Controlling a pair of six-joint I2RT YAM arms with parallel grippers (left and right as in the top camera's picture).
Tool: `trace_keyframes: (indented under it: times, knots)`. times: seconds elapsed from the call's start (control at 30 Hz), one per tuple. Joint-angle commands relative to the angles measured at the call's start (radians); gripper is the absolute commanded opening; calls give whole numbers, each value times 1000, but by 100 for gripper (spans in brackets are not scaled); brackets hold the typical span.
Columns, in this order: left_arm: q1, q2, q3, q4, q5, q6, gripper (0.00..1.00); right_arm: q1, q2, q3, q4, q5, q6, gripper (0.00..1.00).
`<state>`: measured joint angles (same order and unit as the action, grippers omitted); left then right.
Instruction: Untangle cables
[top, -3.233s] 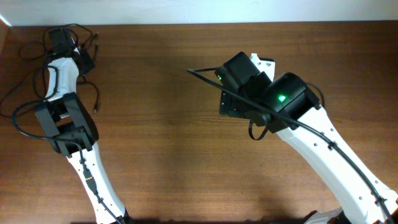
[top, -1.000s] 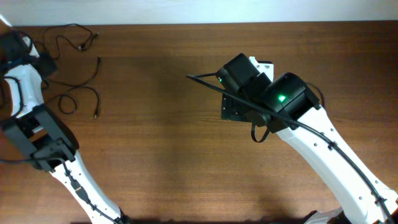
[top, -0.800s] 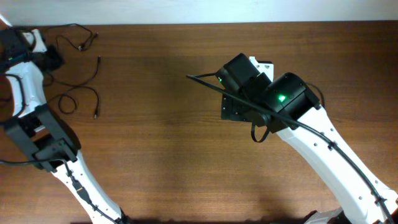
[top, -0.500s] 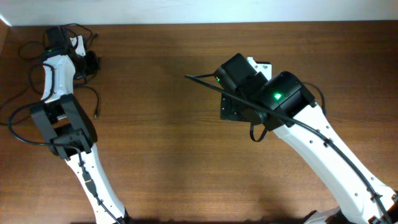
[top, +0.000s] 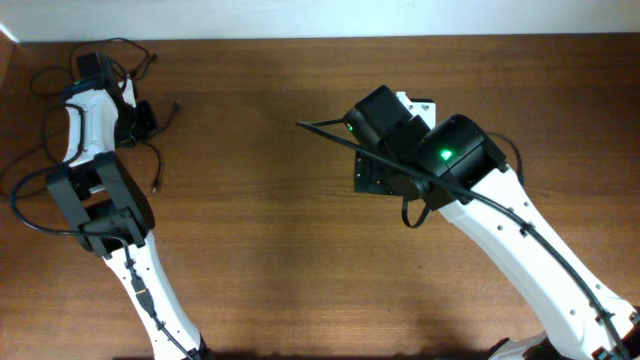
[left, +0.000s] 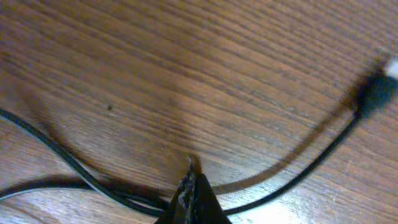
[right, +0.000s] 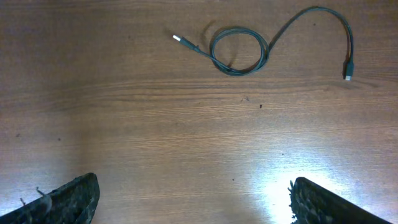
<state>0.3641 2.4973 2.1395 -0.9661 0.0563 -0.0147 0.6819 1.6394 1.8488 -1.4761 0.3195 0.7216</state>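
Thin black cables (top: 152, 152) lie in loose strands at the table's far left corner. My left gripper (top: 143, 118) is among them, shut on one strand. In the left wrist view that cable (left: 314, 163) runs out from both sides of the closed fingertips (left: 191, 186) and curves to a dark plug (left: 376, 94) at the upper right. My right gripper (top: 372, 112) hovers over the middle of the table, open and empty. Its wrist view shows another cable (right: 239, 50) lying alone with one loop and a plug at each end, well beyond the open gripper (right: 193, 190).
The table (top: 260, 250) is brown wood with a white wall along its far edge. A thick black arm cable (top: 322, 128) sticks out to the left of the right arm. Another arm cable (top: 20, 190) loops beside the left arm.
The left arm swung from the table's left edge back over the cables and stands shut among them. One plug end now lies farther right. The right arm barely moved.
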Motion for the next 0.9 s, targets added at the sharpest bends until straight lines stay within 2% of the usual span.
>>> trace_keyframes:
  times: [0.0,0.17,0.33,0.5,0.6,0.67,0.87]
  knots:
    - [5,10,2,-36,30,8,0,-3,3,0,1,5,-8,98]
    - [5,-5,9,-66,30,-8,0,-3,3,0,-2,5,-12,98]
    - [42,-110,90,-64,26,-222,0,-3,3,0,-1,5,-12,98]
    - [150,-163,109,-98,20,-222,0,-3,4,0,4,5,-12,98]
    - [240,-160,69,-159,-176,-338,0,-3,4,0,6,5,-12,98]
    - [293,-156,32,-169,-306,-341,0,-3,4,0,21,5,-11,98]
    - [373,-156,-132,-25,-308,-340,0,-3,4,0,23,-14,-12,98]
